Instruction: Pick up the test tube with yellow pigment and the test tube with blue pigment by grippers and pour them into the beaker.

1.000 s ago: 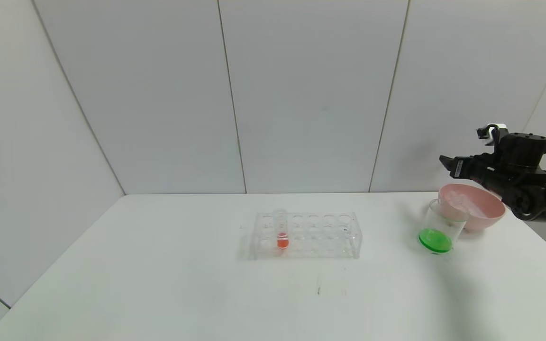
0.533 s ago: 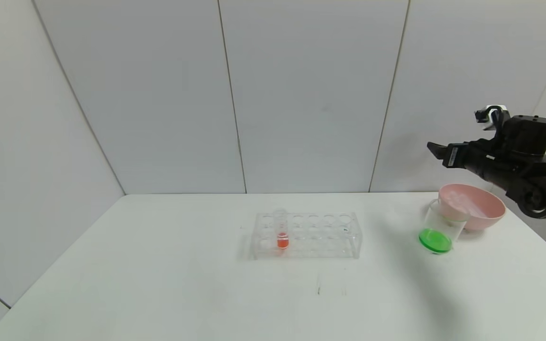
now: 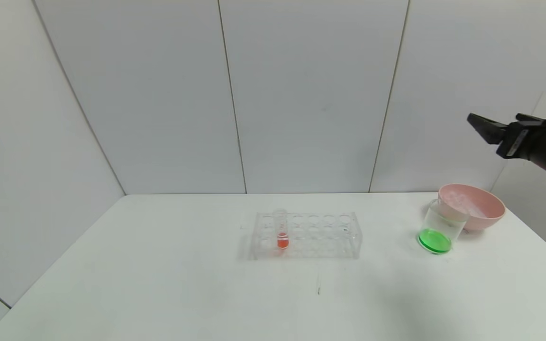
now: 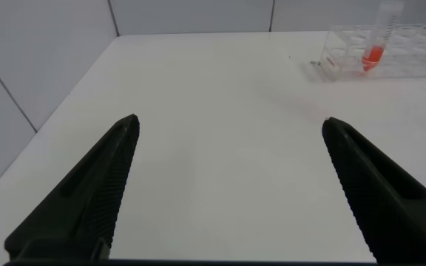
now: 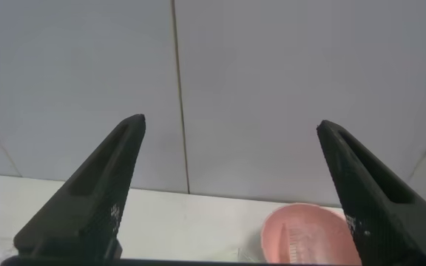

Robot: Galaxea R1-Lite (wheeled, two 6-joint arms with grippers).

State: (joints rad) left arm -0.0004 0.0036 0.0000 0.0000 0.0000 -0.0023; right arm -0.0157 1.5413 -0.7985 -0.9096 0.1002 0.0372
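While the smooth white worktop (image 3: pixel 159 284) is lying matte and bare across most of its width, a clear plastic rack (image 3: pixel 307 235) with rows of round holes is standing near its middle. One thin glass tube (image 3: pixel 281 229), round-bottomed and holding red-orange liquid, is sitting upright in a hole at the rack's left end. Near the far right corner of the worktop, the beaker (image 3: pixel 441 227), a clear straight-sided cylinder, is holding a shallow layer of bright green liquid. It is standing just in front of a glossy pink bowl (image 3: pixel 473 206), so close that I cannot tell if they are touching. Neither the yellow tube nor the blue tube is showing in any view.

The right gripper (image 5: pixel 231 188) is hanging in the air above the far right corner, well clear of the bowl, its ridged black fingers spread wide and holding nothing. The left gripper (image 4: pixel 231 185) is hovering over the worktop's left side, its fingers likewise spread wide with nothing between them.
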